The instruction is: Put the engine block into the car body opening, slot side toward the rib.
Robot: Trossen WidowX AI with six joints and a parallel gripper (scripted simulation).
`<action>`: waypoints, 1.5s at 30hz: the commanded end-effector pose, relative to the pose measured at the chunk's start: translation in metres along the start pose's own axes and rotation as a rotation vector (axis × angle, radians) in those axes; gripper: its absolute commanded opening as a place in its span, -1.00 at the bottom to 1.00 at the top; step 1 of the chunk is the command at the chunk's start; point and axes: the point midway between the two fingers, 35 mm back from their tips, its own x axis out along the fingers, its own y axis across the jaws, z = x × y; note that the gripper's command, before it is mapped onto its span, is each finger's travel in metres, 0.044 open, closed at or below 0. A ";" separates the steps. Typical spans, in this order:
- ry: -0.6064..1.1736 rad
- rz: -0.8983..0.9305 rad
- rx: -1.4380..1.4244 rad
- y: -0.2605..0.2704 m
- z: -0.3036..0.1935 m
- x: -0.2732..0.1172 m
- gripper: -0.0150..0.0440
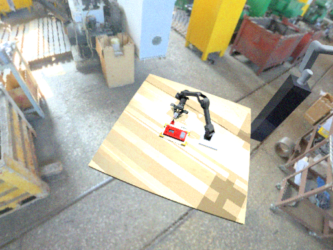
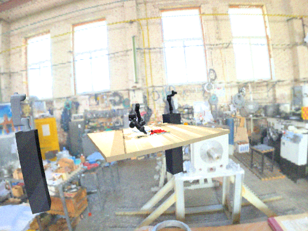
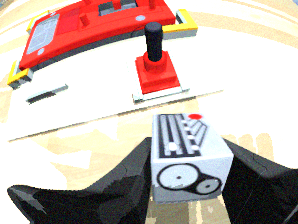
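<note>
The engine block (image 3: 167, 177), a light grey cube with drawn pulleys on its facing side and dark stripes and a red dot on top, is held between the fingers of my gripper (image 3: 180, 141) (image 1: 176, 114) (image 2: 145, 132). The gripper is shut on it, in front of the car body in the wrist view. The red car body (image 3: 107, 25) (image 1: 177, 133) (image 2: 157, 131) lies beyond it, apart from the block. Its opening (image 3: 117, 7) (image 1: 171, 131) is at the upper edge of the wrist view, partly cut off, and looks empty. The block's slot and the rib cannot be made out.
A red stand with a black upright knob (image 3: 154, 42) is between the block and the car body. Yellow and grey corner brackets (image 3: 181, 30) (image 3: 19, 76) surround the body. A thin grey bar (image 3: 47, 93) lies beside it. The wooden table (image 1: 146, 155) (image 2: 111, 146) carries everything.
</note>
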 end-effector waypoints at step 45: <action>-0.002 0.003 0.000 0.000 -0.010 -0.035 1.00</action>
